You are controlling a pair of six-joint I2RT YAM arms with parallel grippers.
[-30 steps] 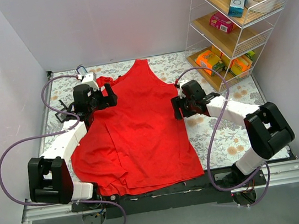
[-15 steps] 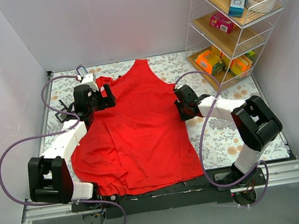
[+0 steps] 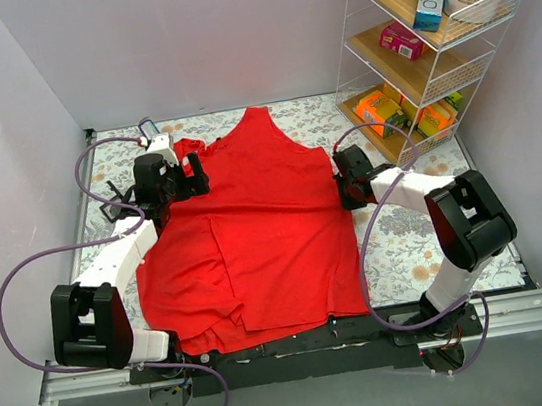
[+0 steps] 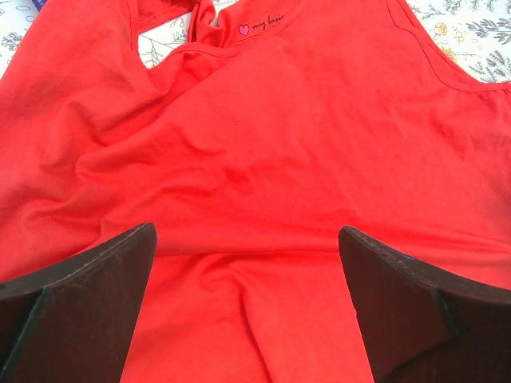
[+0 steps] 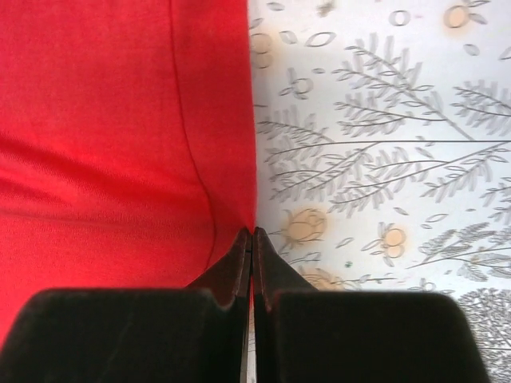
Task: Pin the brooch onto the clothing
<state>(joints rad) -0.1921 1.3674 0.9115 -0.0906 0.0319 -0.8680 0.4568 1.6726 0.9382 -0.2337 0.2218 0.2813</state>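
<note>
Floral-printed cloth (image 3: 407, 234) covers the table top, which sits between plain pale walls. A white wire shelf rack (image 3: 362, 59) stands at the far right corner and holds boxes, a bottle and a paper roll.

A bright red sleeveless tank top (image 3: 255, 235) lies spread flat across the middle of the table. Its scooped neck is toward the far side and its hem is at the near edge, by the arm bases. A long fold runs down its left half.

The left gripper (image 3: 197, 179) hangs above the garment's far left shoulder. In the left wrist view its two dark fingers (image 4: 96, 279) stand wide apart with only red fabric between them. A small heart and script print (image 4: 263, 26) shows at the neckline beyond.

The right gripper (image 3: 345, 196) is at the garment's right side edge. In the right wrist view its fingertips (image 5: 253, 239) are pressed together on the hemmed edge of the red fabric, just where cloth meets the patterned table cover. Purple cables (image 3: 18, 274) loop from both arms.
</note>
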